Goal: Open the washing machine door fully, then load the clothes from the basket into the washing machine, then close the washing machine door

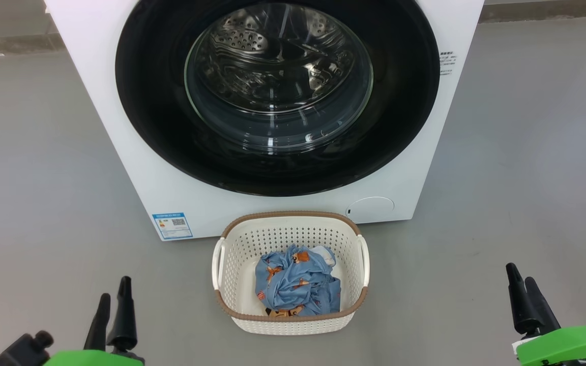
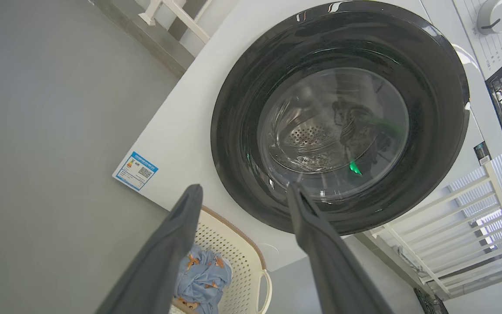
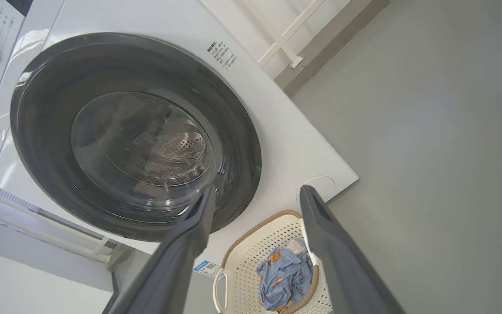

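Smooth grey floor [image 1: 44, 178] runs under everything, bare and slightly glossy. Nearest, the left gripper [image 1: 114, 288] hangs to the left of the basket [image 1: 293, 214] and the right gripper [image 1: 520, 273] well off to its right. On both, the 2 dark fingers are spread apart with nothing between them.

The basket stands on the floor with the clothes [image 1: 295, 284] bunched inside it. Just behind it rises the washing machine [image 1: 120, 168], with the blue label [image 1: 172, 225] behind and to the basket's left. Above the basket, the washing machine door [image 1: 150, 101] lies shut, flush against the front.

Risks, as I judge them:
- The black rim looks slick and I can make out no handle, so a finger may slip off before the latch gives.
- The basket looks light. On this floor, an arm reaching past could push it or tip it.
- The clothes are tangled together. A pinch may lift 1 piece and let another drop onto the floor.

Farther back, to the basket's left, a low wall base [image 1: 8, 46] bounds the floor. In the left wrist view a white slatted rack [image 2: 473, 226] stands beside the machine.
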Tool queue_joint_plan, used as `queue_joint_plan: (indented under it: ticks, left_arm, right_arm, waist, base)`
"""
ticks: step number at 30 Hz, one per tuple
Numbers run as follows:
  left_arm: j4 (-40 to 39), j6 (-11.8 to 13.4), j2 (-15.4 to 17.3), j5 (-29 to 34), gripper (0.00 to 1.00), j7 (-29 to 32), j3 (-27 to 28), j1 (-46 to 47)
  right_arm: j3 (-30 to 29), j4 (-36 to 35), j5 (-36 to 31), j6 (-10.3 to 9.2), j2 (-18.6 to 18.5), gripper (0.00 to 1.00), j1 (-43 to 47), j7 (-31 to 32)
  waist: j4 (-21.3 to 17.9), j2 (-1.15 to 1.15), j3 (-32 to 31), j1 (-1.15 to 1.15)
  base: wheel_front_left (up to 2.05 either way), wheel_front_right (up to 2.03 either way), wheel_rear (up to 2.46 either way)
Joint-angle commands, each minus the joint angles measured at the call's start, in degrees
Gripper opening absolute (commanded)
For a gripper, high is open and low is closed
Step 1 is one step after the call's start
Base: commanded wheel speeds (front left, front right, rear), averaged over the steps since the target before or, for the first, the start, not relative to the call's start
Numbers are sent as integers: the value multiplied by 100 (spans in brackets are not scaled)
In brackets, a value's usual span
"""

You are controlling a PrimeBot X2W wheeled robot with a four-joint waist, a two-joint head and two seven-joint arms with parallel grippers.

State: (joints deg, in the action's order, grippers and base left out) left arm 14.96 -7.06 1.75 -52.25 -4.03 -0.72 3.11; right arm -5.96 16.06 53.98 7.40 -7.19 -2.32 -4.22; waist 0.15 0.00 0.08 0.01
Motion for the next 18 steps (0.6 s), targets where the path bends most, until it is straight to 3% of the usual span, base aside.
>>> queue_joint_plan:
  ticks: [1, 18]
  left_arm:
    - [-140, -15, 99, 418, 100, -101, 32, 281]
    - [-152, 70, 172, 1994, 100, -373, -223, 307]
  right_arm:
    - [62, -171, -380, 5, -88, 100, -196, -94]
    - [119, -143, -1958, 6, -169, 100, -203, -362]
  waist:
    - [-3, 0, 2, 0]
    - [-4, 0, 17, 0]
  base:
    - [0, 0, 0]
    - [0, 0, 0]
